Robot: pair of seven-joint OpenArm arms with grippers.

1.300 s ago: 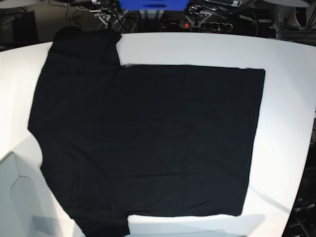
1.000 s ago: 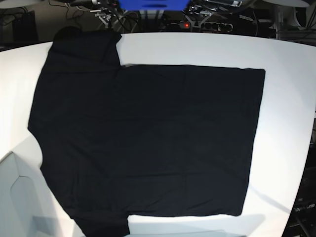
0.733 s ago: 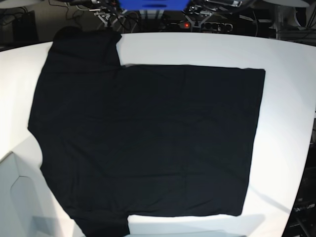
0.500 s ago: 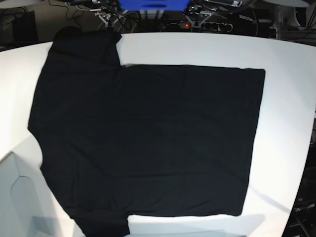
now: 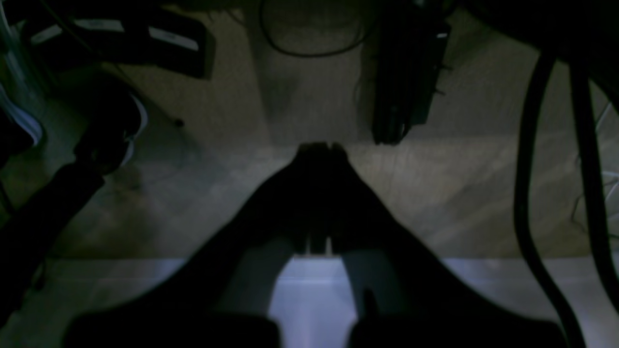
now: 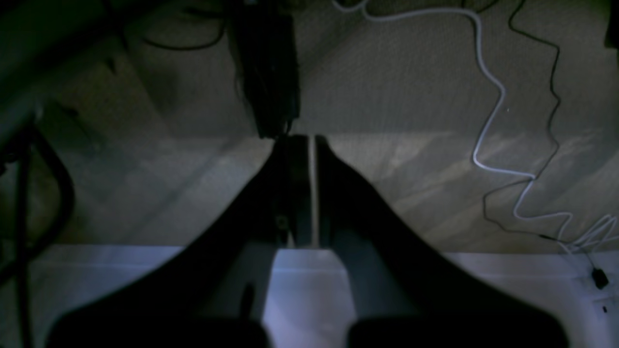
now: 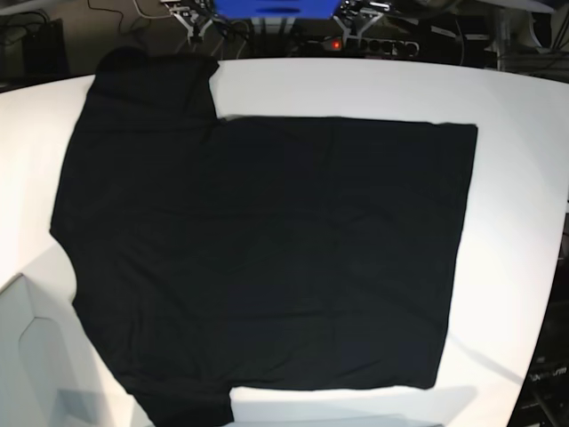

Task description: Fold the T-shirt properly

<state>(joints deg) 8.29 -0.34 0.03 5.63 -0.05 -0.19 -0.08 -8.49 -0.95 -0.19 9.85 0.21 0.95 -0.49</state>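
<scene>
The T-shirt (image 7: 267,258) is plain black and lies flat, spread over the white table (image 7: 520,178) in the base view. Its sleeves point to the upper left and lower left, and its straight hem is on the right. No print or label shows on the side facing up. My left gripper (image 5: 319,147) is shut and empty, held off the table over the floor in the left wrist view. My right gripper (image 6: 301,140) is also shut and empty over the floor in the right wrist view. The shirt shows in neither wrist view.
Metal arm parts (image 7: 191,12) (image 7: 357,9), a blue panel (image 7: 276,7) and a power strip (image 7: 391,44) sit beyond the table's far edge. A white angled panel (image 7: 27,356) stands at the lower left. A white cable (image 6: 498,96) lies on the floor.
The metal arm parts at the far edge have drawn back a little toward the top of the base view. The T-shirt has not moved.
</scene>
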